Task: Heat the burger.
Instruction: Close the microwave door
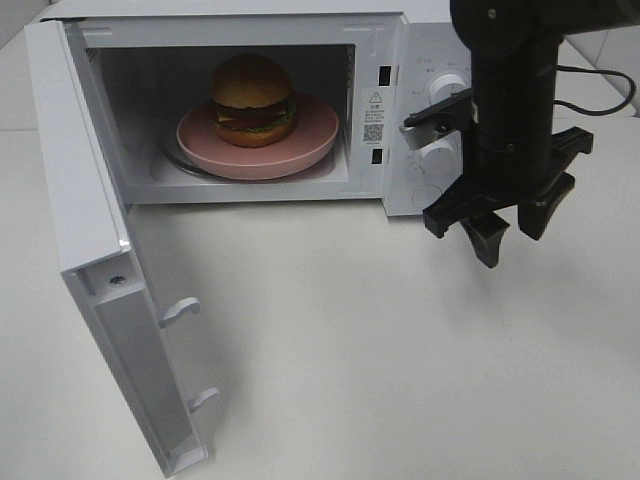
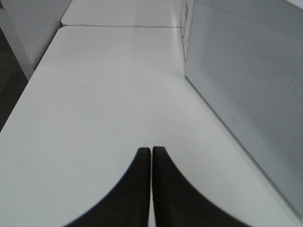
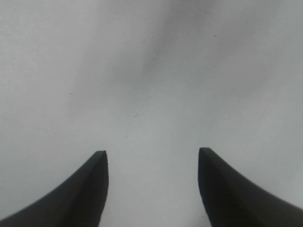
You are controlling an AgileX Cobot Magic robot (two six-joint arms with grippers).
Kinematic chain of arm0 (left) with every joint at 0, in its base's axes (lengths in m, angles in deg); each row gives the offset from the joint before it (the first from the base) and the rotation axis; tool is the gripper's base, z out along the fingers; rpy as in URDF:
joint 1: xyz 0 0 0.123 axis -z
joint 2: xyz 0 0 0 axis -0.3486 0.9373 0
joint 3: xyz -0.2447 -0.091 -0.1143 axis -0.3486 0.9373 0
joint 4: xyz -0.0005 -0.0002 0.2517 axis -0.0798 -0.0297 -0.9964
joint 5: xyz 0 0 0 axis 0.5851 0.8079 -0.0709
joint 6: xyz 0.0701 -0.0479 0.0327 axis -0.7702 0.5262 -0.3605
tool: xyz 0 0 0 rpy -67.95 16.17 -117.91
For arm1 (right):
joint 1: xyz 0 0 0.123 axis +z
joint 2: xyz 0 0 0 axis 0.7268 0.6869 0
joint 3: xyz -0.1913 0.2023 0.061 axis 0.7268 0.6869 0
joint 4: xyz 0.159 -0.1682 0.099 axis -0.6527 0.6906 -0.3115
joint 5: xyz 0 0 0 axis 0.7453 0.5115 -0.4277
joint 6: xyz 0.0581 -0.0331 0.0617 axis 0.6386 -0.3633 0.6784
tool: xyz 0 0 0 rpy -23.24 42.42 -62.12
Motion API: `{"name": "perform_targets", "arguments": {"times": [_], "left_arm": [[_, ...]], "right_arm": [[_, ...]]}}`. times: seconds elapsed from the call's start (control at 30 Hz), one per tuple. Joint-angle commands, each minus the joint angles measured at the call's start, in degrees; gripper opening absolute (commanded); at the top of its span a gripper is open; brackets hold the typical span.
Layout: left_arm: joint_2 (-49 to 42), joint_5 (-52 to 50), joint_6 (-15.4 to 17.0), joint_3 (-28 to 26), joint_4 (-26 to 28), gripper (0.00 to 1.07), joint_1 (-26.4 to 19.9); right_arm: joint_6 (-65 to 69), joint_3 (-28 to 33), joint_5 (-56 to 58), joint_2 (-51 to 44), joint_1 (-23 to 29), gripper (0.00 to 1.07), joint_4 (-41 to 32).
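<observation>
The burger [image 1: 252, 98] with its golden-brown bun sits on a round pink plate [image 1: 318, 132] inside the white microwave [image 1: 395, 60]. The microwave door [image 1: 95, 250] stands wide open to the left. My right gripper [image 1: 512, 235] hangs open and empty above the table, in front of the microwave's control panel and to the right of the cavity. In the right wrist view the right gripper [image 3: 152, 156] shows two spread fingers over bare table. My left gripper [image 2: 151, 151] is shut and empty over the table, beside the microwave's open door. It is out of the high view.
The microwave's knobs [image 1: 440, 90] are on its right panel, partly behind my right arm. The open door juts toward the front left, with its latch hooks [image 1: 180, 310] pointing right. White table [image 1: 380, 340] lies in front of the microwave.
</observation>
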Motion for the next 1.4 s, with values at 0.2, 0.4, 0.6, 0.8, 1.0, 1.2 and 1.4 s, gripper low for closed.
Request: {"name": "perform_targets", "arguments": {"times": [0.2, 0.4, 0.6, 0.8, 1.0, 1.2, 1.4], "left_arm": [[-1.0, -0.5, 0.1, 0.2, 0.1, 0.00, -0.2], [-1.0, -0.5, 0.1, 0.2, 0.1, 0.00, -0.2], [-1.0, -0.5, 0.1, 0.2, 0.1, 0.00, -0.2], [-1.0, -0.5, 0.1, 0.2, 0.1, 0.00, -0.2], [-1.0, -0.5, 0.1, 0.2, 0.1, 0.00, -0.2], [-1.0, -0.5, 0.1, 0.2, 0.1, 0.00, -0.2], [-1.0, -0.5, 0.1, 0.2, 0.1, 0.00, -0.2]], "right_arm": [[-0.9, 6.0, -5.6, -3.9, -9.0, 0.52, -4.6], [-0.9, 10.3, -6.4, -7.7, -14.7, 0.52, -5.4], [-0.4, 15.5, -1.5, -15.8, -18.1, 0.52, -5.6], [2.8, 22.2, -0.8, -26.8, -17.9, 0.52, -5.6], [2.8, 29.2, -1.3, -37.1, -17.9, 0.52, -5.6], [2.8, 37.6, -4.4, -48.6, -17.9, 0.52, -6.5], [0.4, 45.6, -6.1, -57.0, -17.9, 0.52, -9.9]]}}
